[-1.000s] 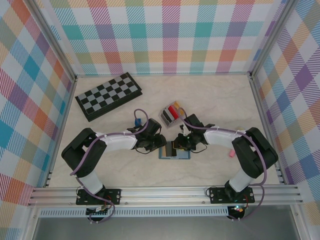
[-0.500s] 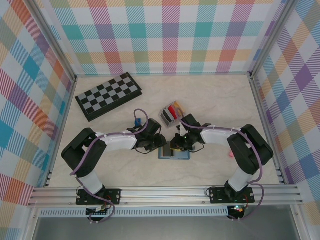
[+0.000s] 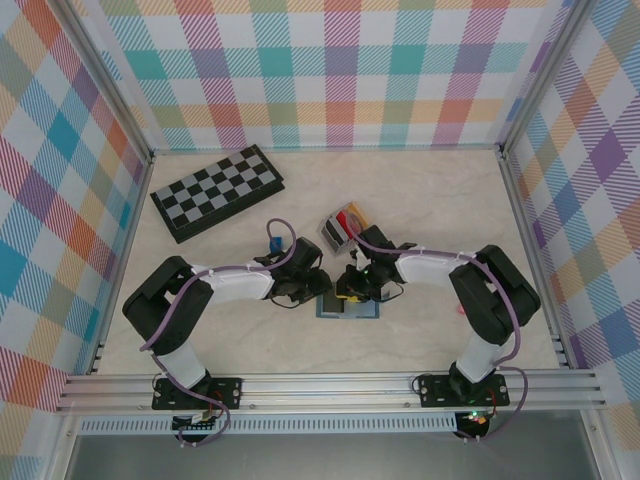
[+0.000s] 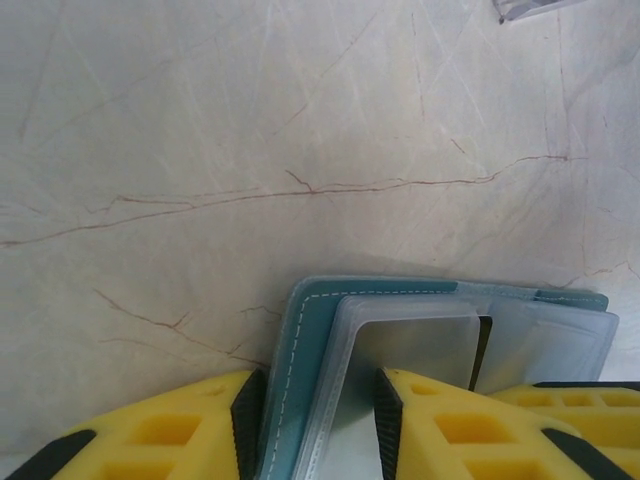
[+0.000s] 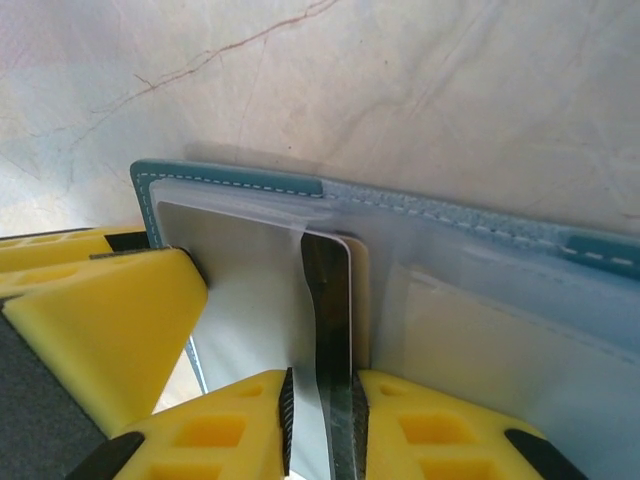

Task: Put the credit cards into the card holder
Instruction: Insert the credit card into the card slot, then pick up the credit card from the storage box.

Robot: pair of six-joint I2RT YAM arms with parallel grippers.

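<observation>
A small clear box stands mid-table with red, black and yellow credit cards upright in it. In front of it lies the card holder, a blue-grey wallet (image 3: 362, 310), and both grippers meet there. My left gripper (image 3: 320, 290) (image 4: 318, 405) is part open over the wallet's (image 4: 300, 350) stitched edge and clear sleeve. My right gripper (image 3: 349, 291) (image 5: 322, 405) is part open over a black credit card (image 5: 335, 300) that sticks out of a clear pocket of the wallet (image 5: 500, 330). A tan card (image 5: 361, 290) lies just behind the black one.
A folded chessboard (image 3: 215, 190) lies at the back left. A small blue cube (image 3: 273, 241) sits just behind my left arm. A pink item (image 3: 458, 311) peeks out beside my right arm. Plaid walls enclose the table on three sides.
My right gripper has slid a little to the left, over the wallet, and its jaws have eased slightly. The left gripper stays in the same place.
</observation>
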